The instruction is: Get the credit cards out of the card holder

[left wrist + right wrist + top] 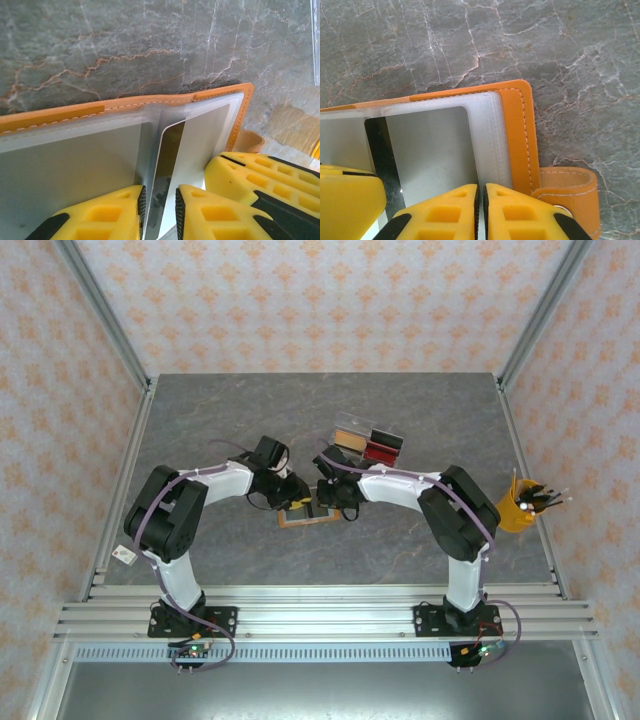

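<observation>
Left gripper point(160, 194): fingers narrowly apart, straddling the edge of one of the credit cards point(169, 155). We cannot tell whether the pads actually bear on it.
Right gripper point(481, 189): fingers together, clamped on the edge of a clear sleeve page of the card holder point(517, 125), at its right end beside the strap tab point(570, 186).
Spacing of heads: just beside each other over the holder. A right finger shows alongside the left pair in the left wrist view.
Governing relation: the straddled card runs from between the left fingers away into its sleeve. We judge a withdrawal should go straight back along that line, with the right arm holding the wallet down.
Nearer arm: both are at the holder. The left is placed for the card, the right for the restraint.
Long axis: the holder lies open, its length roughly parallel to the near edge of the table point(200, 420).
Location: about mid-table, slightly toward the near edge, between the two arms.
Cards, appearance: pale grey, glossy, with rounded corners. We count at least two, seated in clear sleeves.
Holder, appearance: orange, leather-like, with a stitched border.
Surroundings: a clear case point(368, 440) of blocks lies just beyond the holder toward the far edge, and a yellow cup point(515, 510) of pens stands by the right edge.
</observation>
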